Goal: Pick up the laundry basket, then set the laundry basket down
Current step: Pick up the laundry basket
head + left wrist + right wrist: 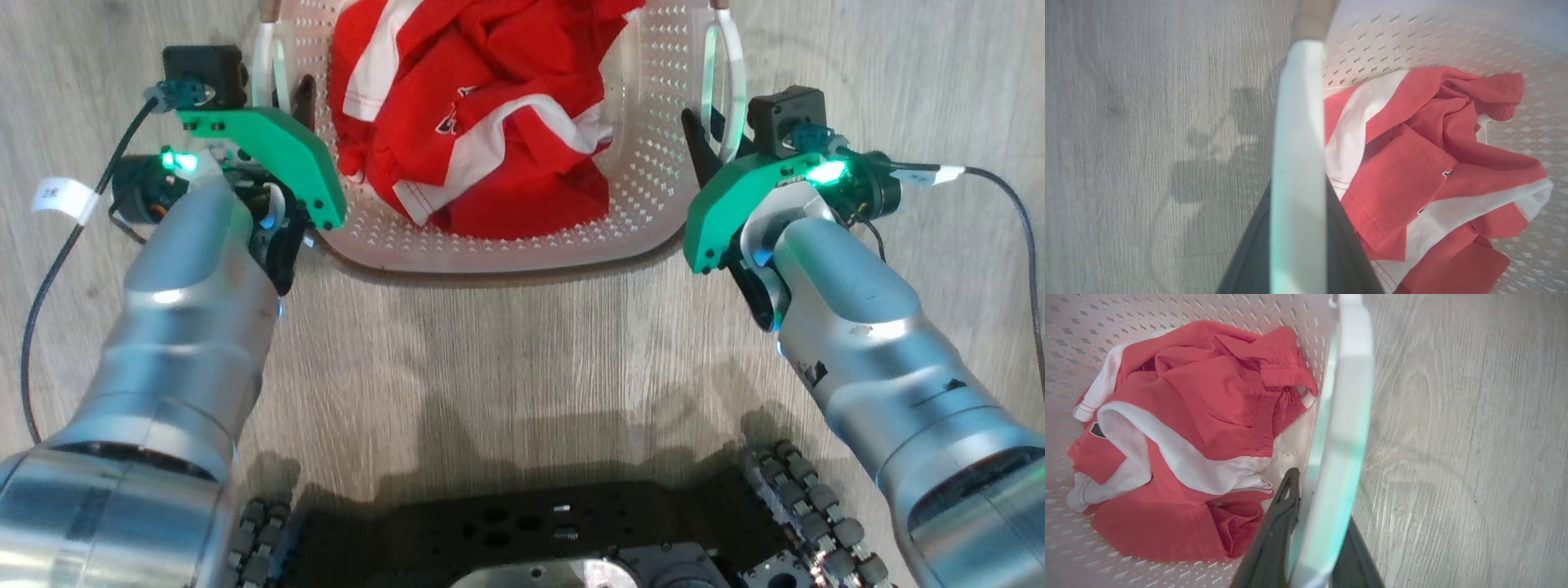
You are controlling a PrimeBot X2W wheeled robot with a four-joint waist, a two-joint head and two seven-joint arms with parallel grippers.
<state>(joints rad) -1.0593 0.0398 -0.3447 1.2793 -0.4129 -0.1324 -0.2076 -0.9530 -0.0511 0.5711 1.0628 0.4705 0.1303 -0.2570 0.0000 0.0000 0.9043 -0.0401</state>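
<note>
Grey wood-grain floor (506, 351), with the laundry basket (653, 163) gripped by both side handles.
The left claw (290, 94) pinches the left handle (1298, 143), a dark finger (1249, 261) flat against each side. The right claw (709, 131) likewise pinches the right handle (1339, 437), one finger (1278, 522) inside the wall and one outside. The basket spans the gap between the claws, and a crumpled red-and-white garment (473, 106) lies inboard of each. Gripping opposite handles looks meant to keep the basket level so the load does not slide. I cannot tell whether it is clear of the floor.
</note>
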